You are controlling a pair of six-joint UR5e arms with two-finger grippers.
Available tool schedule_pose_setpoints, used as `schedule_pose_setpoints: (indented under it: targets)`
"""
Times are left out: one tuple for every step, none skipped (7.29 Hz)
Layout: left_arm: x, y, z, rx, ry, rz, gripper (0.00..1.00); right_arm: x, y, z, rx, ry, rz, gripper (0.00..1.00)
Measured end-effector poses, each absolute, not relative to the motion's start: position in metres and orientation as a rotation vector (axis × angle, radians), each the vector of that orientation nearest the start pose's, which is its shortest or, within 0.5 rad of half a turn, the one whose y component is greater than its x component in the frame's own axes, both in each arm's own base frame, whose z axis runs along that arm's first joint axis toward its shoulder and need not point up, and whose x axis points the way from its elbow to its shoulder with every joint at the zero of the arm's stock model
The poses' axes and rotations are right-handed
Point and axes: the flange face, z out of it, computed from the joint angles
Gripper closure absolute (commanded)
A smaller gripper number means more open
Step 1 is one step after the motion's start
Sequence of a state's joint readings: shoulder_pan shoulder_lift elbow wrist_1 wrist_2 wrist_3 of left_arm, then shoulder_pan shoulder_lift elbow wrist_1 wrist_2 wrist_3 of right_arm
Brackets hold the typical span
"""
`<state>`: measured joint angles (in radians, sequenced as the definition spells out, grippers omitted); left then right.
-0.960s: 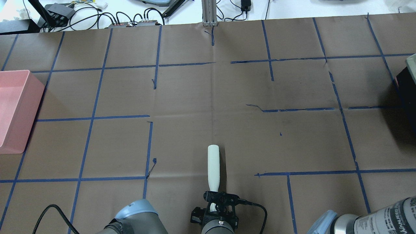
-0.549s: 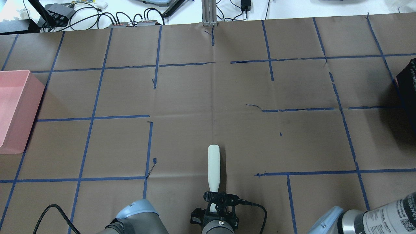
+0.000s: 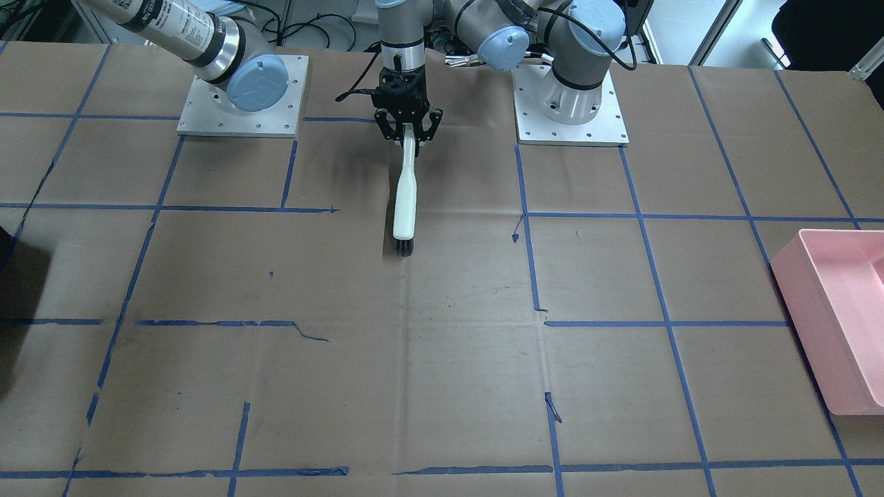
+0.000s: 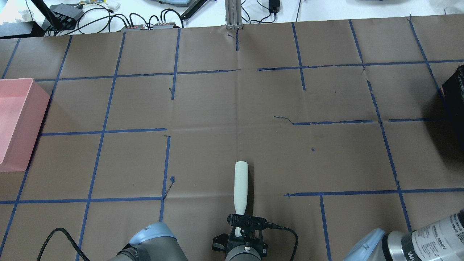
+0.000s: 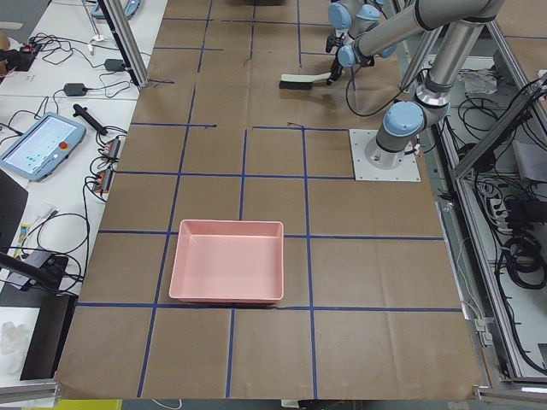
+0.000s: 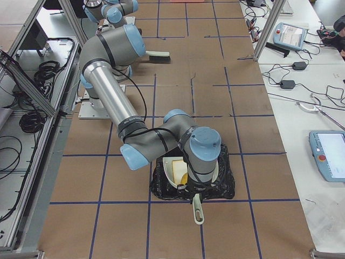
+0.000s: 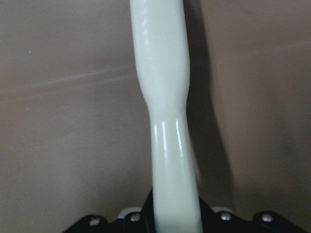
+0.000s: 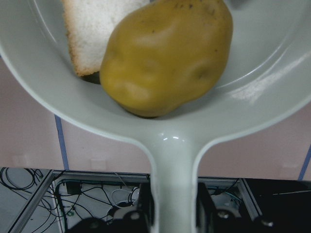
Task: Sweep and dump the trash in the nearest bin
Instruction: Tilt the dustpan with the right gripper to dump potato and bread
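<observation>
Exterior right view, for the dump itself: hovering over the black bin (image 6: 223,183) with a pale dustpan (image 8: 252,92), handle clamped between the closed right fingers (image 8: 145,213). Carrying a yellow-brown potato (image 8: 165,56) and one piece of white bread (image 8: 90,34) in the pan, not yet tipped out. Far across the desk (image 4: 217,108) from the black bin, between the opening left fingers (image 3: 399,134): a white-handled brush (image 3: 405,200), bristles facing down. Could spill past the black bin's rim if tipped fast or off-centre (round potato, likely to roll and bounce). Cannot find a second bread piece; perhaps behind the potato. Right fingers themselves dark and blurred, hard to make out.
</observation>
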<state>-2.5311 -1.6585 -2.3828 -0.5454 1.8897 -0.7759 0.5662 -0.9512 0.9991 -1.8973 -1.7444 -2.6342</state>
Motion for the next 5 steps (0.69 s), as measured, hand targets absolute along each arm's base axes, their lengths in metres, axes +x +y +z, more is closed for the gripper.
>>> schedule_pose_setpoints:
  targets:
    - [-0.380,-0.141,0.198,0.249,2.979,-0.490,0.45,-0.582,-0.506,0.428,-2.397,2.343,0.480,0.99]
    - [-0.379,-0.141,0.198,0.254,2.976,-0.490,0.43,-0.582,-0.507,0.432,-2.389,2.363,0.548,0.99]
    - [-0.379,-0.142,0.198,0.256,2.974,-0.492,0.41,-0.579,-0.509,0.435,-2.376,2.375,0.608,0.98]
    - [-0.379,-0.142,0.198,0.258,2.972,-0.493,0.37,-0.569,-0.515,0.440,-2.369,2.377,0.661,0.98]
    - [-0.379,-0.142,0.198,0.259,2.972,-0.494,0.27,-0.558,-0.519,0.445,-2.364,2.378,0.697,0.98]
